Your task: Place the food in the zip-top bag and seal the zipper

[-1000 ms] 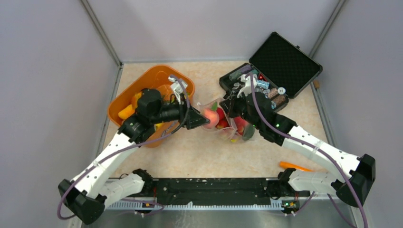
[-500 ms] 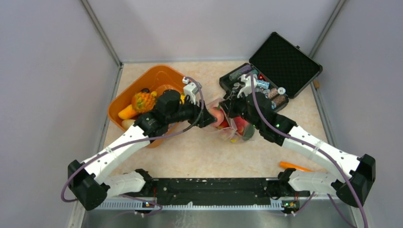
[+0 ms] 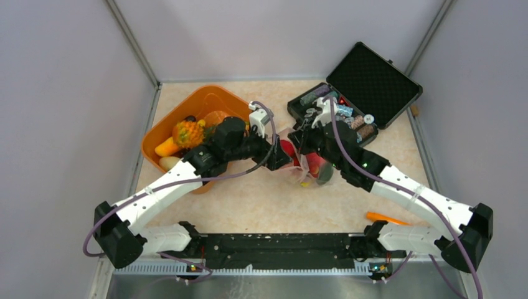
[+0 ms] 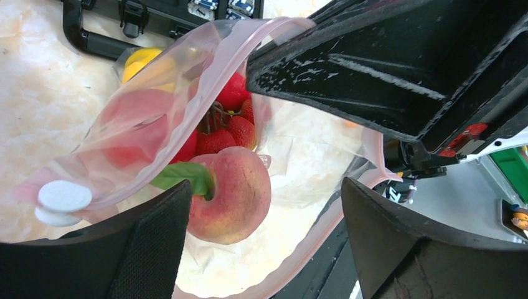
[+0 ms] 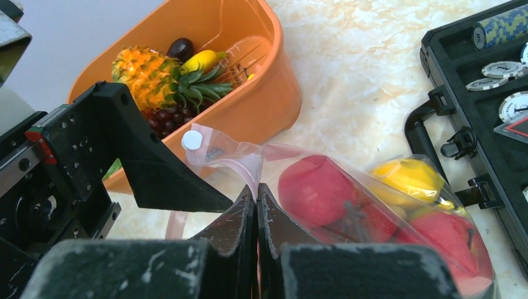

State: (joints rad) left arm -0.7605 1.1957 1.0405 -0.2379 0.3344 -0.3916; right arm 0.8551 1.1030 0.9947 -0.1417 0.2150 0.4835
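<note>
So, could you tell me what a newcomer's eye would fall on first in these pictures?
Mid-table, the clear plastic zip-top bag, stuffed with red and yellow toy fruit, stands out: the right gripper pinches its pink zipper edge while a pink-red toy peach sits at its mouth between the fingers of the open left gripper. The orange plastic basket with a spiky toy pineapple lies to its left, the open black hard case far right.
</note>
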